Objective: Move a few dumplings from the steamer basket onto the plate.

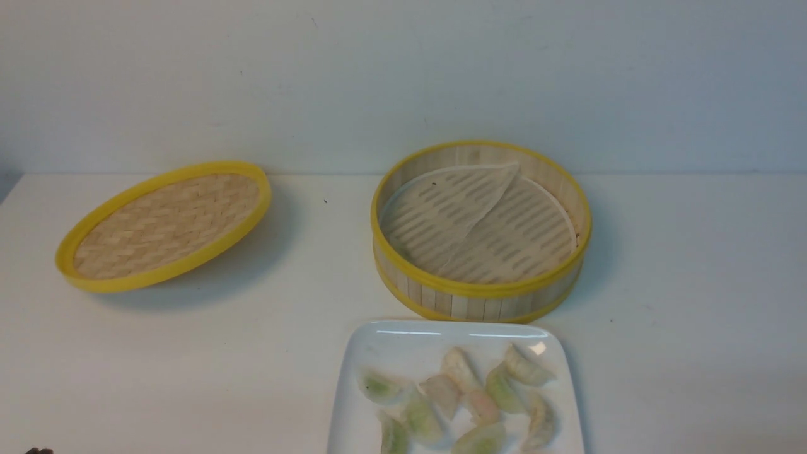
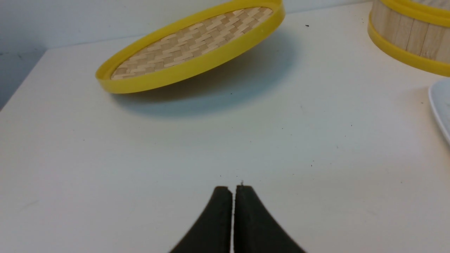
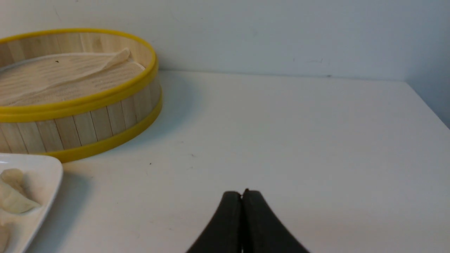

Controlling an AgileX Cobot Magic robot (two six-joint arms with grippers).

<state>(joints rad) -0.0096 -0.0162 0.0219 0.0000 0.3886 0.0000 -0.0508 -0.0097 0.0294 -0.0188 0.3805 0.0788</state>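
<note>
Overall, white table [image 1: 189, 353], pale wall [image 1: 403, 75] behind

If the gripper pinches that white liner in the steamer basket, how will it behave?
Probably floppy: the liner is already folded over on itself inside the steamer basket. It looks thin and perforated, so likely very light, and it may drag or crumple rather than lift flat.

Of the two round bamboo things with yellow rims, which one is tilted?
The shallow woven lid, on the robot's left: its right edge is raised, casting a shadow beneath. The deeper steamer basket, behind the plate, sits flat.
</note>
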